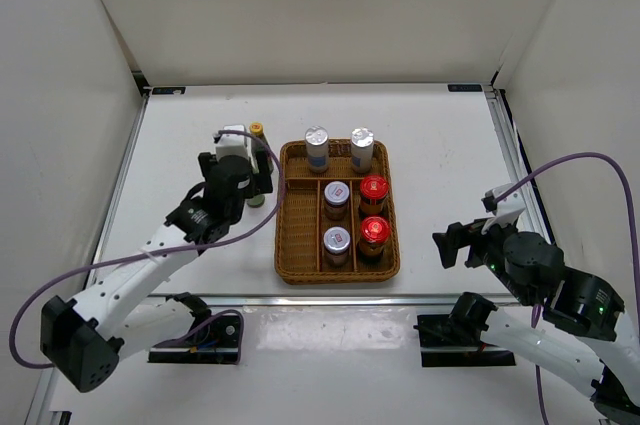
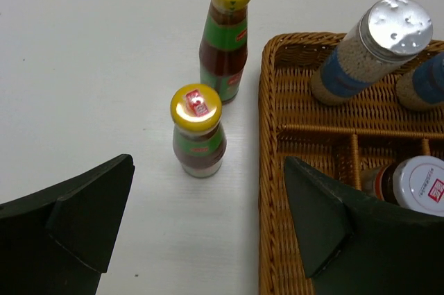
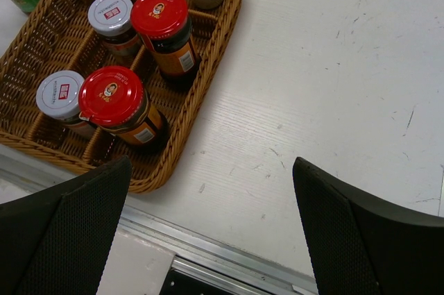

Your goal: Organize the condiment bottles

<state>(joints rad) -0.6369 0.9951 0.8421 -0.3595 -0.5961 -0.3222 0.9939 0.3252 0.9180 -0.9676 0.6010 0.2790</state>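
While neither arm is gripping anything, the left gripper [image 2: 208, 170] is hanging with its two black fingers [image 2: 76, 218] spread wide. The nearer slim yellow-capped, green-necked sauce bottle [image 2: 197, 135] is standing upright on the white table [image 2: 83, 66] just ahead of the gap between those fingers, touching neither. The second yellow-capped bottle [image 2: 226, 38] is standing further ahead of the fingertips, just beside the outer rim of the woven brown wicker tray [image 2: 272, 170]. This gripper's right-hand finger is hovering over the tray's edge, with a silver-lidded jar [image 2: 416, 180] sitting in a compartment close beside it, and two silver-topped white shakers [image 2: 374, 48] [image 2: 423, 83] are standing in the far compartment ahead. The right gripper [image 3: 211, 170] is likewise hanging with fingers fully parted over bare table, holding nothing. Ahead and left of its left finger, two red-lidded dark jars [image 3: 161, 21] [image 3: 114, 100] are standing in the tray's nearest column, one behind the other, with both silver-lidded jars [image 3: 111, 16] [image 3: 61, 92] in the column beyond.
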